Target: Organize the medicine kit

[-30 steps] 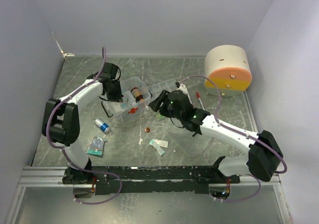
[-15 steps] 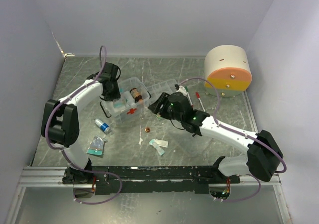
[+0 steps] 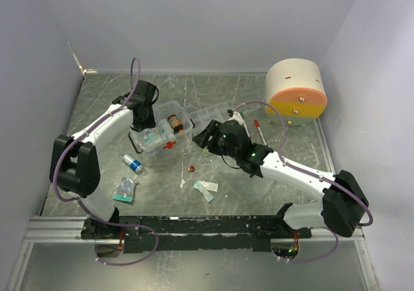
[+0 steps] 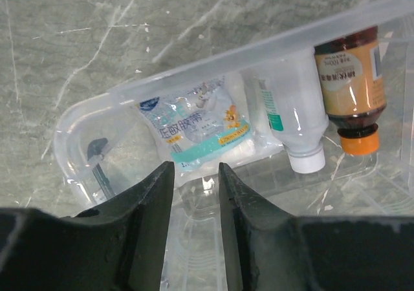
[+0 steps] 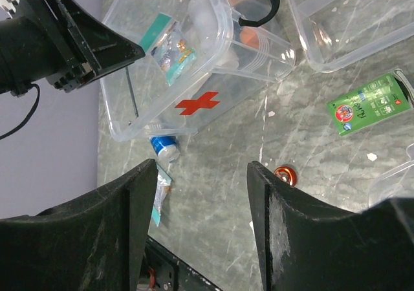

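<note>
**Left gripper partly open over the box, right arm standing off**

You are working on a grey marbled counter [image 3: 213, 87] closed in by pale lilac walls [image 3: 194, 26], with a cream and orange drum [image 3: 295, 92] parked at 2 o'clock.

Against a second ago, the clear box [image 3: 162, 132] has swung a little. Its red cross has slid toward 7 o'clock, and your left arm's elbow has dropped nearer the base. The right arm has barely moved.

The box sits at about 10 o'clock from the counter's centre. Its long axis runs from 8 to 2 o'clock, and the red-cross side faces 5 o'clock. A brown bottle [image 4: 349, 68] lies inside it, beside a white bottle [image 4: 291, 119] and a printed sachet [image 4: 197, 126].

Your left end effector [image 4: 196, 194] has its fingers partly open over the clear box. Your right end effector [image 5: 200, 226] hangs spread wide at 3 o'clock of the box, holding nothing.
</note>
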Robot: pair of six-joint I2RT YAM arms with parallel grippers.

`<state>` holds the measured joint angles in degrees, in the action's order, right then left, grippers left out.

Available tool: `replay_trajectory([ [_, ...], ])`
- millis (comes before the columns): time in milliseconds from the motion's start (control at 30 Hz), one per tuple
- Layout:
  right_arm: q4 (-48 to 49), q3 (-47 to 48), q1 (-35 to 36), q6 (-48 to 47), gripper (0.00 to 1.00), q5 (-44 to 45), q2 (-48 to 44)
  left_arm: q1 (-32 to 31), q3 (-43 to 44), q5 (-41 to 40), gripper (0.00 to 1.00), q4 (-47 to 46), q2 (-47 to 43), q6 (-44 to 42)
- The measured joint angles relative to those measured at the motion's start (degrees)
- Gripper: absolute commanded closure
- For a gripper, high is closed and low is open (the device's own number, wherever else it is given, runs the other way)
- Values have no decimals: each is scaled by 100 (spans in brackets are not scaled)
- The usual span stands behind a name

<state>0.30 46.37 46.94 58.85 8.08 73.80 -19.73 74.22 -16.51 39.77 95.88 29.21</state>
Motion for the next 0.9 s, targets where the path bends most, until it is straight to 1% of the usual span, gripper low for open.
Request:
replay_trajectory([
  [133,-13,-13,0,-44,43,35,0,-166,0,-17,58,-7,-4,-39],
  [267,-61,-42,0,-157,43,208,-15,-260,4,-59,62,-103,85,-50],
  [567,-365,-573,2,-885,42,737,-247,-455,87,-796,65,-306,833,120],
  [667,-529,-785,2,-1099,41,820,-415,-461,111,-1119,69,-415,1060,247],
  [733,-603,-857,2,-1185,41,857,-507,-472,107,-1248,72,-457,1123,317],
  [900,-728,-879,2,-1283,41,957,-568,-487,15,-1423,75,-623,1130,422],
])
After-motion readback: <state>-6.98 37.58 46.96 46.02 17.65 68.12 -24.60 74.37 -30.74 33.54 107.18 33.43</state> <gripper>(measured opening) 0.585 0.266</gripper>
